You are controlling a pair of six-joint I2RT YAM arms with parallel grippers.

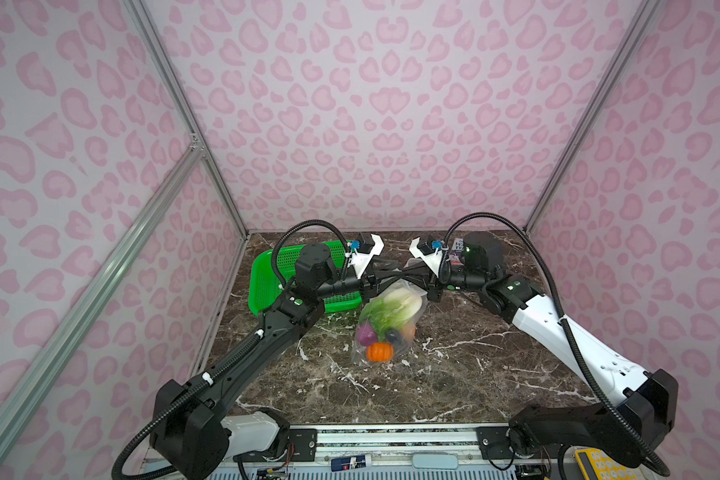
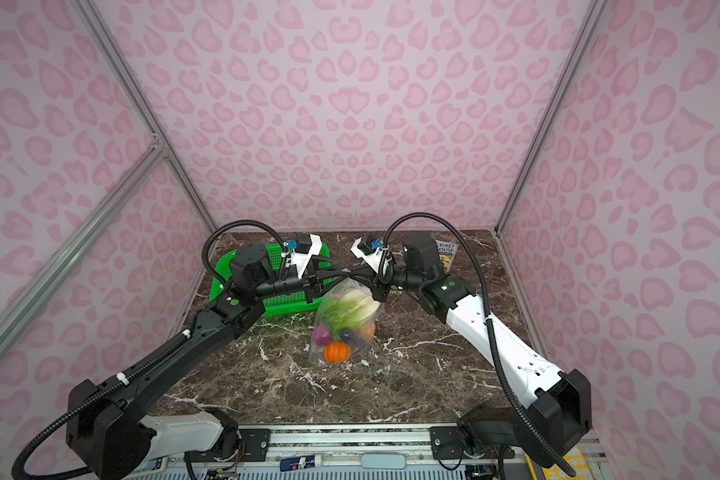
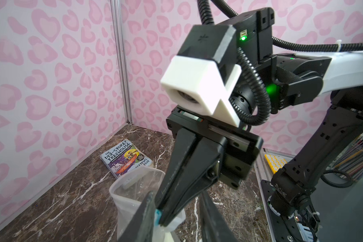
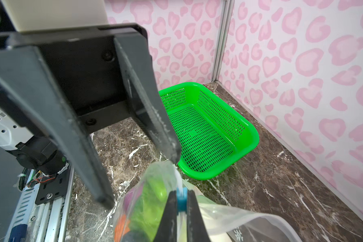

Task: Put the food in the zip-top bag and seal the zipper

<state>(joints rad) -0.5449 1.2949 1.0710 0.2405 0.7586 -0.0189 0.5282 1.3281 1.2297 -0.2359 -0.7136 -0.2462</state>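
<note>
**Since the food (image 1: 381, 351) is bagged, only sealing remains**

At the back-left corner of the worktop (image 1: 454, 374), your green basket (image 4: 256, 138) holds nothing. The zip-top bag (image 1: 360, 353) is held up near the middle. Your left gripper (image 4: 139, 179) stands open; your right gripper (image 3: 162, 218) pinches the blue slider (image 4: 181, 204). Full closure: cannot tell.

1. My left arm (image 1: 242, 365) and right arm (image 1: 566, 332) both reach forward and bend inward, with the wrists turned toward each other at the middle.
2. My left gripper (image 4: 139, 178): jaws stand apart.
3. My right gripper (image 3: 162, 218): jaws pinched together on the blue slider tab (image 4: 181, 202), with its tips between my left jaws.
</note>
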